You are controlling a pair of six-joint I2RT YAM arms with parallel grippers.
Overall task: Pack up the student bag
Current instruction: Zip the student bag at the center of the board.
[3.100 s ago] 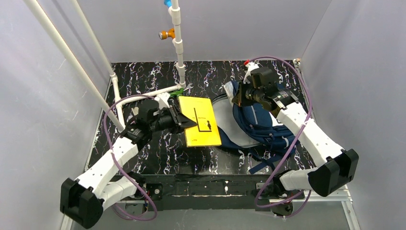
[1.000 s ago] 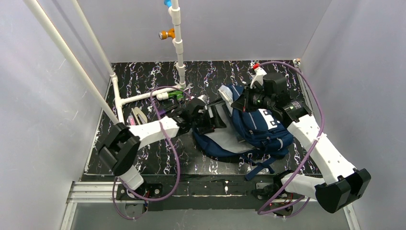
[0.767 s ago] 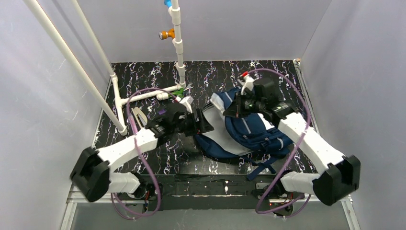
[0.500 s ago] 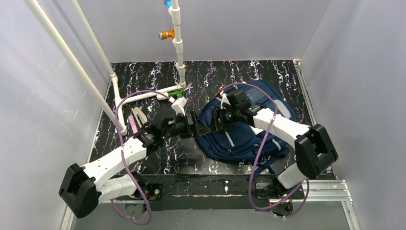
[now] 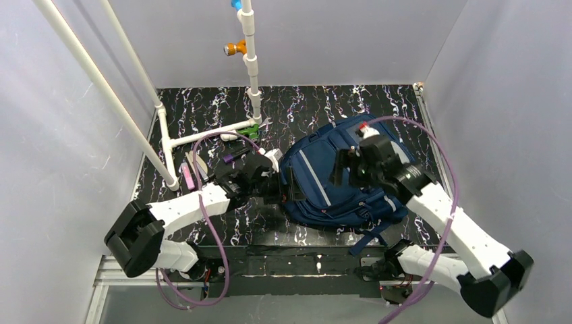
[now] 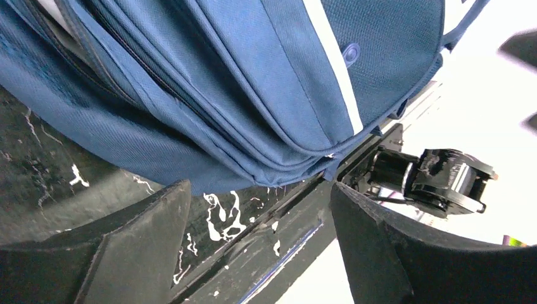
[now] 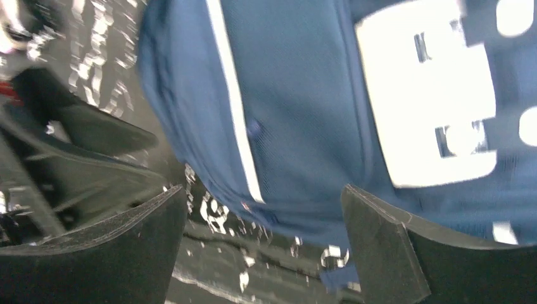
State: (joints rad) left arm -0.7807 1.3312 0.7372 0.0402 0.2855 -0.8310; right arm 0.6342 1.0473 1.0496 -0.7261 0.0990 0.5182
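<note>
Soft, slumping student bag (image 5: 317, 196), likely weighty; pinch seam edge at its 9 o'clock; left tool (image 6: 259, 185), right tool (image 7: 263, 189) gaping, empty

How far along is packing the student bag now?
Done: the student bag lies flat, no opening showing. In hand: nothing; left gripper and right gripper are open, beside and above it. Remaining: a pink item lies by the white pipe, perhaps unpacked.

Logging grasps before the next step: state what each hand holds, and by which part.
Nothing is held. The left hand is open beside the student bag, and the right hand is open above it, with fingers spread and nothing between them.
</note>
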